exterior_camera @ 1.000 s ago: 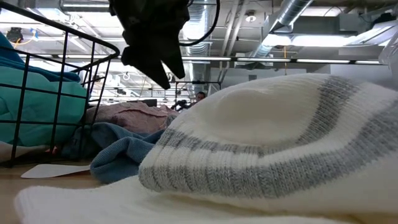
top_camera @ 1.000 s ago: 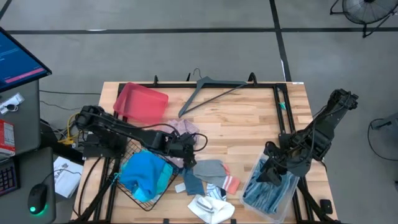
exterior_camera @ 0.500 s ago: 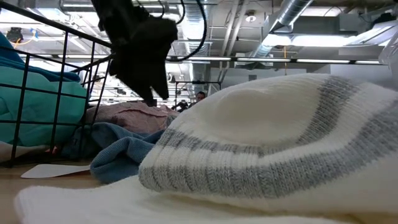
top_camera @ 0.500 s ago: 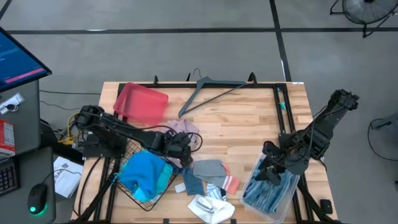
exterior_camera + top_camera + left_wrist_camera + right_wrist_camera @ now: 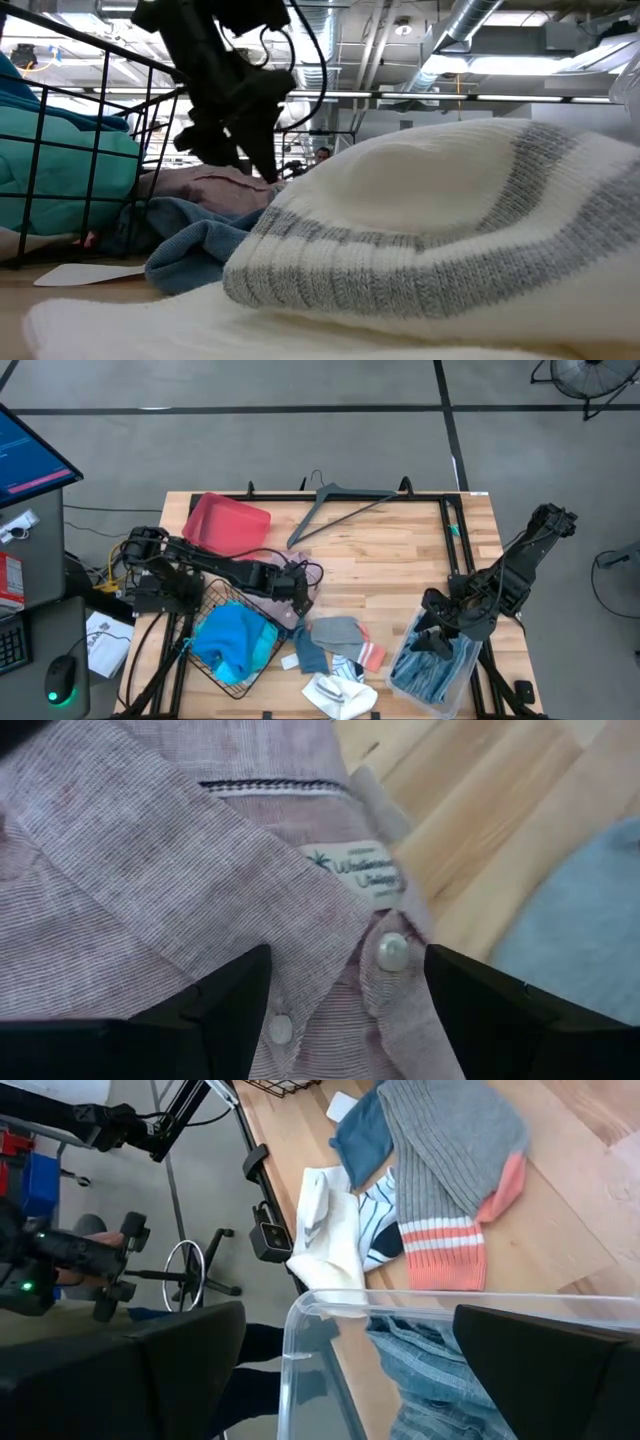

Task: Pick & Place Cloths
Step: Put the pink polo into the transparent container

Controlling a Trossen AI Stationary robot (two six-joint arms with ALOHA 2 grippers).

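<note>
Tabletop (image 5: 400, 560) status: turquoise cloth (image 5: 232, 638) binned, my left gripper (image 5: 345, 982) partly open over pink shirt (image 5: 150, 870), several remaining.

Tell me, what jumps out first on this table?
A dark left gripper hangs open over a pale pink checked shirt mid-table. Beside it a black wire basket holds a turquoise garment, and grey socks with coral tips lie nearer the clear plastic bin.

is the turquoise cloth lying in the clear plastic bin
No, the turquoise cloth sits in the black wire basket; the clear bin holds blue striped fabric.
</note>
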